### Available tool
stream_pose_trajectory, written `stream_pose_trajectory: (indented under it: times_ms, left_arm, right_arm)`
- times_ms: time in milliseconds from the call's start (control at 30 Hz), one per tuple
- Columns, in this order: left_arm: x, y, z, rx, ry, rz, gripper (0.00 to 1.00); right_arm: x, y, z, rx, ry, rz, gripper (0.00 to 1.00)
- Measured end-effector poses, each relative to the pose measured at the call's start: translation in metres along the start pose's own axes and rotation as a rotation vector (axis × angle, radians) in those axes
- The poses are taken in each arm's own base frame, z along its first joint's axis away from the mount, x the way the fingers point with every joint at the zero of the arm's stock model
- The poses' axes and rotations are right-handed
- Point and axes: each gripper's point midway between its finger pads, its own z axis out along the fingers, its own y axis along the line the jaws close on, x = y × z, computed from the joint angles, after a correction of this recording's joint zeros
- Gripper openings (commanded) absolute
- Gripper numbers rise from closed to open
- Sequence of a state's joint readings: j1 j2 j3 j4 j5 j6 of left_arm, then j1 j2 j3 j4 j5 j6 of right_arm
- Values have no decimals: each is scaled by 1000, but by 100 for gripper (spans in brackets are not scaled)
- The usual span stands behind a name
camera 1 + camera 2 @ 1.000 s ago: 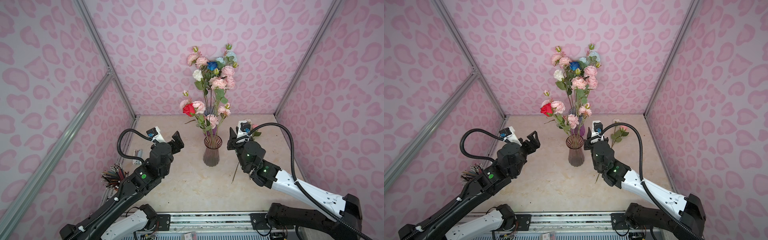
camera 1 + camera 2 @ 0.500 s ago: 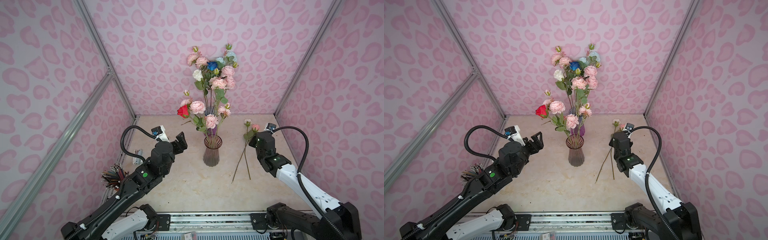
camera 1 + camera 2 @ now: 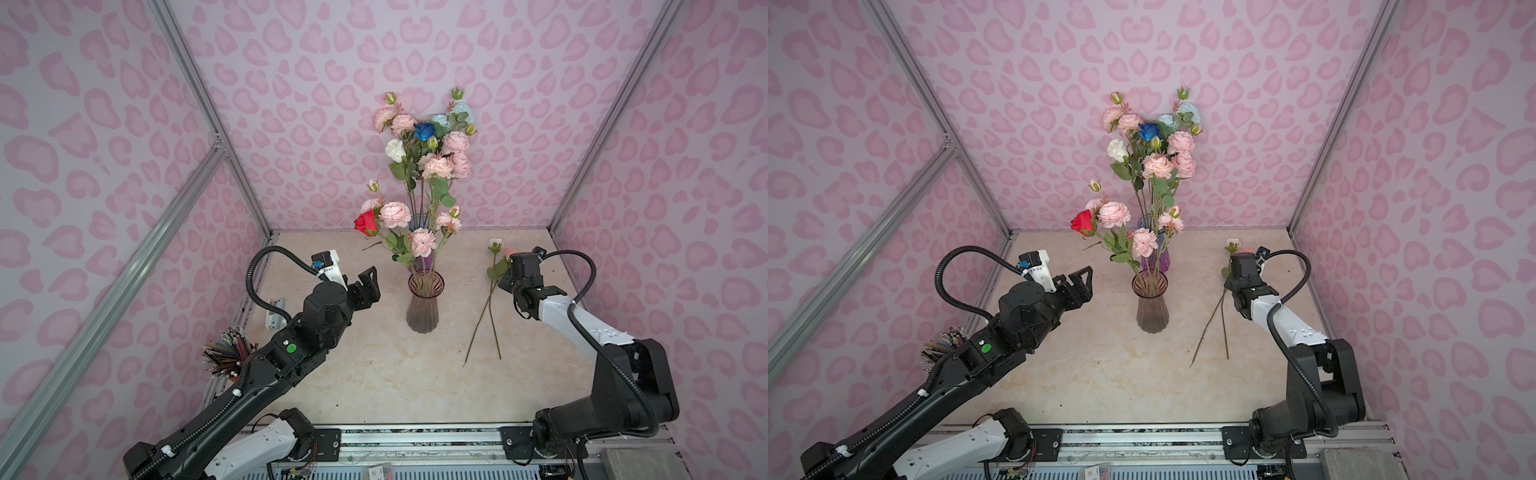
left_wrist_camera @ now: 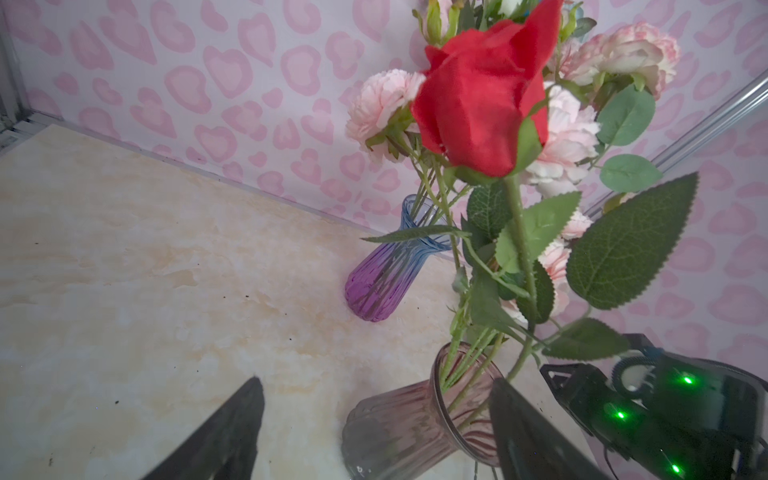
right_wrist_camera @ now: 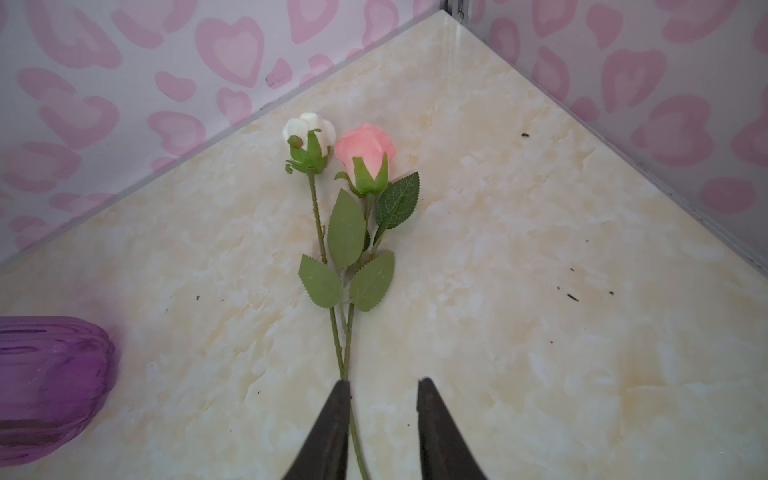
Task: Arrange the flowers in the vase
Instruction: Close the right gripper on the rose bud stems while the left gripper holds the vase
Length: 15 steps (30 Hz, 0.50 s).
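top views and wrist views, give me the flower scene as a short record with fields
smoky glass vase: front centre, holds red rose and pale pink blooms
purple-blue vase: behind it, holds tall bunch of pink, white and blue flowers
loose flowers: white rosebud and pink rosebud lying on tabletop, stems crossed
left gripper: open, empty, close to the smoky glass vase
right gripper: slightly open, nothing between jaws, at the loose stems
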State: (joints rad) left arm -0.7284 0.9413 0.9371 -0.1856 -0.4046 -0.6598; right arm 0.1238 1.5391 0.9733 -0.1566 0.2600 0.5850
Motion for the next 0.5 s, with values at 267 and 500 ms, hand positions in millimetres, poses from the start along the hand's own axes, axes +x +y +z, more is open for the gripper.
stream_pose_trajectory:
  times_ms: [267, 500]
  left_arm:
    - [14, -21, 2, 100, 87, -25, 83]
    - [14, -22, 1, 110, 90, -36, 83]
  right_arm:
    - [38, 7, 64, -6, 240, -10, 28]
    - [66, 14, 80, -42, 339, -12, 29]
